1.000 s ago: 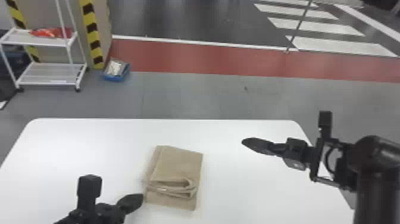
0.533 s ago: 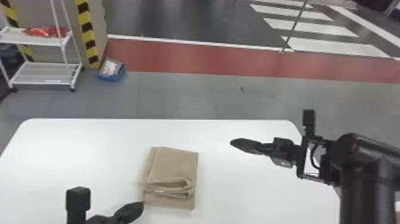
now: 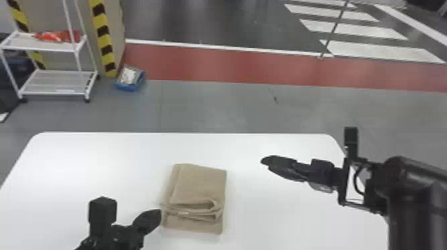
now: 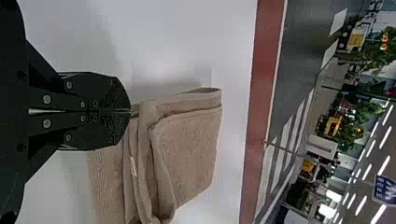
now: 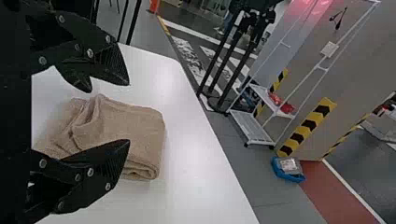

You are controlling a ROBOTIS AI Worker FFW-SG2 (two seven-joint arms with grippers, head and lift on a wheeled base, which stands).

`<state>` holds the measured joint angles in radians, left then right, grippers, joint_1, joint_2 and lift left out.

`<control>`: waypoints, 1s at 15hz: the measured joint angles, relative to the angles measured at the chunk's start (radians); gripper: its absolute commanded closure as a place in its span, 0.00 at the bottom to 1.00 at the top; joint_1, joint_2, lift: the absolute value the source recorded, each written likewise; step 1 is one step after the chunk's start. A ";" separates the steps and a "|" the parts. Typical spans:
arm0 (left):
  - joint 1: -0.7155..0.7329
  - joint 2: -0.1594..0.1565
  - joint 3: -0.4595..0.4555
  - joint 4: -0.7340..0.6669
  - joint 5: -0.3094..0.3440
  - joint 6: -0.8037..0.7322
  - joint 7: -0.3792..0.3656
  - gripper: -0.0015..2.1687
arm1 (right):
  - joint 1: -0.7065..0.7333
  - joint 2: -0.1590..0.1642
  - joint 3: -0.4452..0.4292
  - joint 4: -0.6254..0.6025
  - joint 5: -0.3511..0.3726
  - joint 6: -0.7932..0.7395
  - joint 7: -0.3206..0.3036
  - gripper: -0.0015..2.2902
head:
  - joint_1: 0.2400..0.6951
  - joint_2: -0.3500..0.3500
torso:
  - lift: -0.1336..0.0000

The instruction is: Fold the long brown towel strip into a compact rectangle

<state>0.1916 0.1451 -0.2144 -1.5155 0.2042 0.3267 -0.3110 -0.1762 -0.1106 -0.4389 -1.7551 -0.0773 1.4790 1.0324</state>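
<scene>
- A white, round-cornered table (image 3: 99, 159) carries the work, the towel lying on its near half, left of the middle.
- A thick black right arm (image 3: 419, 199) comes in from the right edge, its wrist aimed leftwards across the tabletop.
- The long brown towel strip (image 3: 201, 186) is already a layered, nearly rectangular packet; its slightly longer axis seems to run away from the robot.
- The right black two-fingered gripper (image 5: 129, 112), its fingers spread well apart, is on the towel's right and a little farther out, clear of the cloth.
- The left black two-fingered gripper (image 4: 130, 112) is much the nearer: the towel lies just to its right and slightly beyond. Its fingers are together, tips at the packet's left side, pointing inward; whether they touch cloth I cannot tell.
- A loose, bulging brown fold (image 3: 196, 214) crosses the packet near its robot-side end, above a protruding bottom layer. Any tidying probably belongs there, within the left gripper's easier reach.
</scene>
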 measured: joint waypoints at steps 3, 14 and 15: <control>-0.002 -0.002 -0.031 0.036 -0.015 -0.020 0.005 0.64 | -0.003 -0.008 -0.010 -0.003 -0.005 0.002 0.003 0.08 | 1.00 0.21 | 1.00; 0.072 0.008 -0.038 -0.098 0.023 0.014 -0.023 0.64 | 0.014 -0.023 0.129 -0.001 0.103 -0.265 0.105 0.08 | 1.00 0.20 | 1.00; 0.083 0.011 -0.009 -0.117 0.030 0.021 -0.036 0.64 | 0.020 -0.023 0.178 -0.002 0.155 -0.345 0.135 0.08 | 1.00 0.23 | 1.00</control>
<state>0.2746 0.1562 -0.2237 -1.6328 0.2341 0.3480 -0.3469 -0.1565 -0.1336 -0.2609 -1.7574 0.0776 1.1343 1.1670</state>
